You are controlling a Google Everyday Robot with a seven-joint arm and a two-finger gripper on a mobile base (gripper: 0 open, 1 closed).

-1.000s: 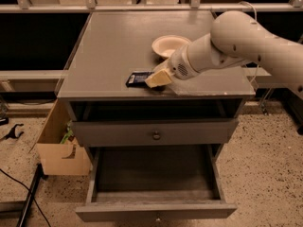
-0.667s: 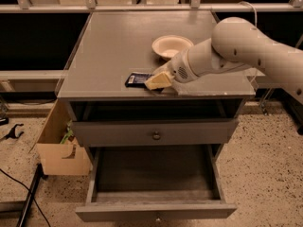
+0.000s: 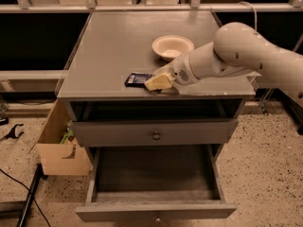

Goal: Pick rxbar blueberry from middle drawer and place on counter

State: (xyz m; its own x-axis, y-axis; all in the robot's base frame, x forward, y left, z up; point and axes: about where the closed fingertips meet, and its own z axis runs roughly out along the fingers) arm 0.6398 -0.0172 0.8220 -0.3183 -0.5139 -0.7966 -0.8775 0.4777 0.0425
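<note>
The rxbar blueberry [image 3: 137, 79] lies flat on the counter [image 3: 118, 46] near its front edge, a dark wrapper with white print at its left end. My gripper [image 3: 158, 82] is low over the counter, right at the bar's right end and touching or overlapping it. The white arm comes in from the right. The middle drawer [image 3: 156, 211] is pulled fully out below, and its dark floor shows nothing in it.
A white bowl [image 3: 173, 47] stands on the counter just behind my gripper. A shut drawer front with a round knob [image 3: 155, 135] sits under the counter. A cardboard box [image 3: 59, 150] stands on the floor to the left. A rail runs along the back.
The arm's upper part has sunk slightly. The gripper and the bar stay in the same place on the counter.
</note>
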